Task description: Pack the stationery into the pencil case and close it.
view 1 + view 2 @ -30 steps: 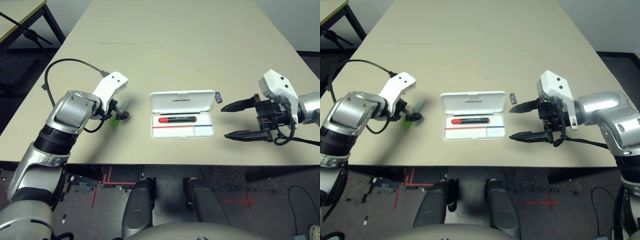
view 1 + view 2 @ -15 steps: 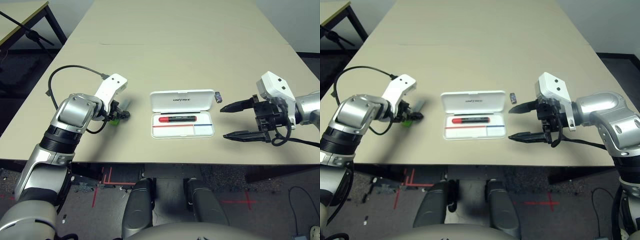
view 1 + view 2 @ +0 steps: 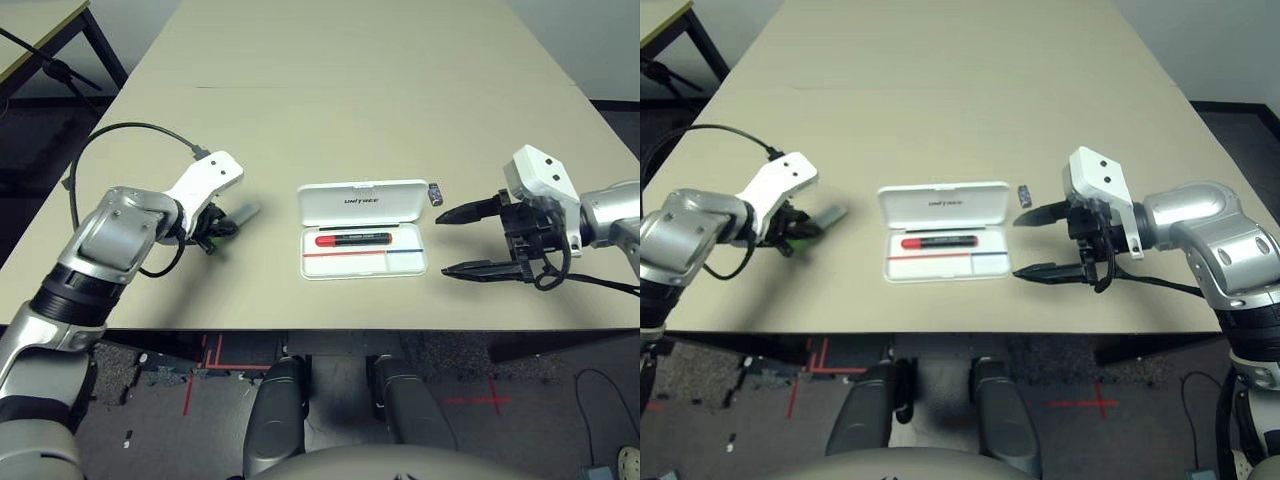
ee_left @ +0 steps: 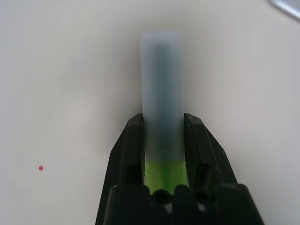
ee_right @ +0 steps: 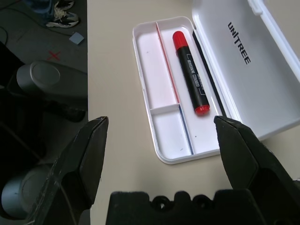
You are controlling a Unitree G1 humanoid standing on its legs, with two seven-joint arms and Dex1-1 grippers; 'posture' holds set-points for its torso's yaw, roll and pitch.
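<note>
The left hand (image 4: 163,140) is clenched on the highlighter (image 4: 161,101) — its two black fingers (image 4: 130,145) press the barrel from either side, gripping at the lime-green end while the translucent-white cap sticks out past the fingertips. From the head views, this hand (image 3: 212,226) sits over the bench (image 3: 350,110) on the robot's left side, well apart from the pencil case (image 3: 363,227), and the highlighter (image 3: 240,214) points from the fingers toward the case.

The right hand (image 3: 468,240) is released, its fingers spread wide with nothing between them. It hangs just beside the case's right end, pointing toward it.

The pencil case lies open in the middle of the bench — lid (image 5: 243,61) folded back flat on the far side, lettering facing up, tray (image 5: 166,101) nearer the robot. The red marker (image 5: 190,72) lies lengthwise in the tray's long compartment next to the lid hinge. A thin red-and-blue line runs along the divider between that compartment and the nearer ones.

The small dark grey block (image 3: 436,194) rests on the bench just off the lid's far right corner, close to the case; whether it touches it I cannot tell.
</note>
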